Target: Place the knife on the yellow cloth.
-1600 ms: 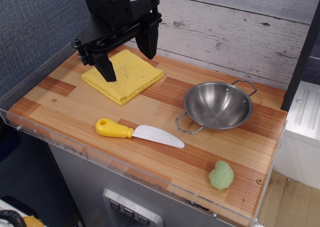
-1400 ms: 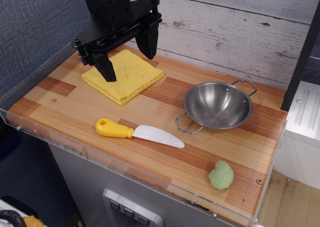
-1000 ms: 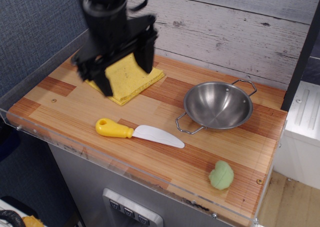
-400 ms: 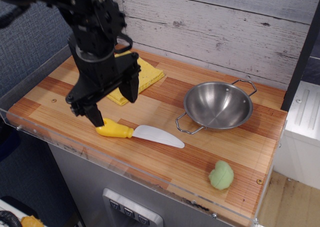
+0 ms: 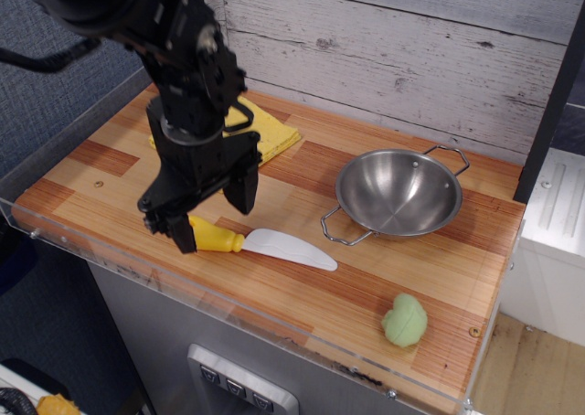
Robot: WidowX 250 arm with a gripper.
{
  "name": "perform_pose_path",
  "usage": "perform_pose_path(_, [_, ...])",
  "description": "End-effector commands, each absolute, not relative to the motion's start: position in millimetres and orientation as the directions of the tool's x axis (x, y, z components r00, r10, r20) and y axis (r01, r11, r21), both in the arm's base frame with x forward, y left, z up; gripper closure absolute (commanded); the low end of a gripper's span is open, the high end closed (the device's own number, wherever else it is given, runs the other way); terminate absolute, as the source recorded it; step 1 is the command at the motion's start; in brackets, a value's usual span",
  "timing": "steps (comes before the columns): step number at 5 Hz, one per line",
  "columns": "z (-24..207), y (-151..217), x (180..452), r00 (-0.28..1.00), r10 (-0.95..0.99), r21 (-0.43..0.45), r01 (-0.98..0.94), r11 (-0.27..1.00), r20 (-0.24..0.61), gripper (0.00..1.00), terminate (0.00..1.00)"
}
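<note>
The knife [image 5: 274, 244], with a yellow handle and a curved white blade, lies flat near the front of the wooden table. My black gripper [image 5: 214, 216] is open and sits low over the handle, one finger at the handle's left end and the other behind it. The handle's left end is hidden by the front finger. The yellow cloth [image 5: 271, 136] lies at the back left, mostly hidden behind my arm.
A steel bowl [image 5: 398, 194] with two wire handles stands at the right. A small green fuzzy ball [image 5: 405, 320] lies near the front right corner. A clear plastic rim [image 5: 274, 319] runs along the table's front and left edges. A plank wall stands behind.
My gripper has moved from above the yellow cloth forward and down to the knife's handle, staying open. The knife has not moved.
</note>
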State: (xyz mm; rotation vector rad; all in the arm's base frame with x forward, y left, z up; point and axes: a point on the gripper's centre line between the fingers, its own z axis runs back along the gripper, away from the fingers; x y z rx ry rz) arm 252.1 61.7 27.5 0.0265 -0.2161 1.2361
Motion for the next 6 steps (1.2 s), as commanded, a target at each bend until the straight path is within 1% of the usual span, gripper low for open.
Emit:
perform_pose_path(1, [20, 60, 256, 0.283, 0.937, -0.089, -0.948, 0.306, 0.203, 0.00, 0.00])
perform_pose_path(2, [11, 51, 255, 0.292, 0.937, -0.080, -0.947, 0.312, 0.193, 1.00, 0.00])
perform_pose_path(4, [13, 44, 254, 0.292, 0.933, -0.070, -0.947, 0.312, 0.211, 1.00, 0.00])
perform_pose_path(5, [15, 43, 254, 0.283, 0.936, -0.082, -0.949, 0.305, 0.209, 1.00, 0.00])
perform_pose_path(6, [29, 46, 256, 0.260, 0.944, -0.112, -0.952, 0.286, 0.204, 1.00, 0.00])
